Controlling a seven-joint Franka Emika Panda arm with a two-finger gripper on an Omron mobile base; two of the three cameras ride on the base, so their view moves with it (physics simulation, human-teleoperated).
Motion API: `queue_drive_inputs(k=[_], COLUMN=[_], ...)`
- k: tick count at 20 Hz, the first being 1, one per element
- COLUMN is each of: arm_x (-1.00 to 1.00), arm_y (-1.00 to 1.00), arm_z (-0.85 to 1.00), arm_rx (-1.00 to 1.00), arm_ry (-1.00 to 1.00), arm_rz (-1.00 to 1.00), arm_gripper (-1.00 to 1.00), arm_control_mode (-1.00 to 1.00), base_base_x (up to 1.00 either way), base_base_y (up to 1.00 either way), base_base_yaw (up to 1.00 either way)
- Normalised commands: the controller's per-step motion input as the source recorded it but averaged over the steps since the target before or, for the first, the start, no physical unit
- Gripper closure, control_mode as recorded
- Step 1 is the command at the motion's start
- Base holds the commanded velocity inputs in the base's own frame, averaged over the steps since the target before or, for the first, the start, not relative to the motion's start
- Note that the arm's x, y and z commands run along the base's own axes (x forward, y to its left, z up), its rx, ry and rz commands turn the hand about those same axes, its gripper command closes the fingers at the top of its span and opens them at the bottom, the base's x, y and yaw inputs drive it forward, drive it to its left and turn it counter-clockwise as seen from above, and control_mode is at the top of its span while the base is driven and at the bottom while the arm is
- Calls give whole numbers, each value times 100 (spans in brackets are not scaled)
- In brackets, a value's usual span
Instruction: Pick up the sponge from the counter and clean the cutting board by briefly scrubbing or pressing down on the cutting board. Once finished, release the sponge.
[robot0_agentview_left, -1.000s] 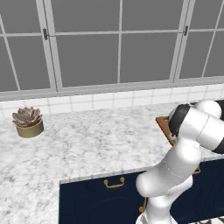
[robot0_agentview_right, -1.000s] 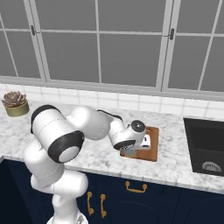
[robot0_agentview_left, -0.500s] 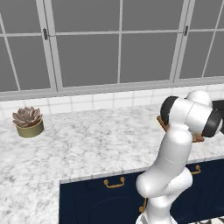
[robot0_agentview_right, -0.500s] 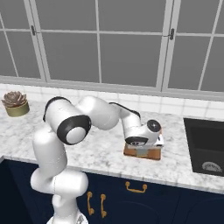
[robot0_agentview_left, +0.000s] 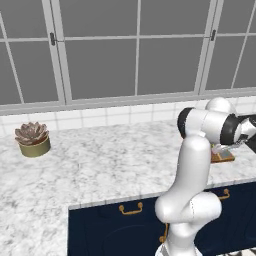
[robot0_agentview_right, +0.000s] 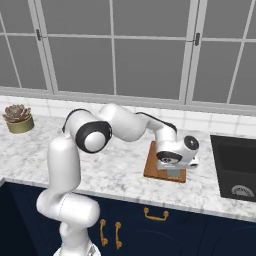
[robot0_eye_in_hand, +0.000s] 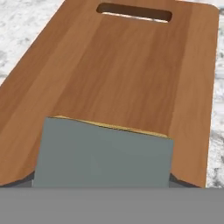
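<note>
The claw (robot0_agentview_right: 175, 171) is low over the cutting board (robot0_agentview_right: 156, 164), near the board's front right corner. The board lies flat on the counter (robot0_agentview_right: 120, 165), just left of the black sink (robot0_agentview_right: 235, 167).

In the hand view, the sponge (robot0_eye_in_hand: 103, 155) is right in front of the camera. Its grey top faces up, and a thin yellow line shows at its far edge. It sits between the two dark finger tips, which peek out at its lower corners. The claw is clamped on the sponge. The sponge is over the brown cutting board (robot0_eye_in_hand: 127, 65). I cannot tell if it is touching the wood.

A small plant in a pot (robot0_agentview_left: 33, 140) stands far off on the left of the counter (robot0_agentview_left: 100, 160).
</note>
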Motion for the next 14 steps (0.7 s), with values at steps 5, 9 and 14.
queue_drive_inputs(k=[5, 9, 14], arm_x=[0, 0, -20], arm_y=[-35, 30, 100], arm_z=[-40, -81, -6], arm_rx=[-9, -6, -15], arm_ry=[0, 2, 0], arm_rz=[19, 34, 26], arm_gripper=[100, 100, 100], arm_control_mode=[-100, -100, -100], base_base_x=[0, 0, 0], base_base_y=[0, 0, 0], base_base_yaw=[0, 0, 0])
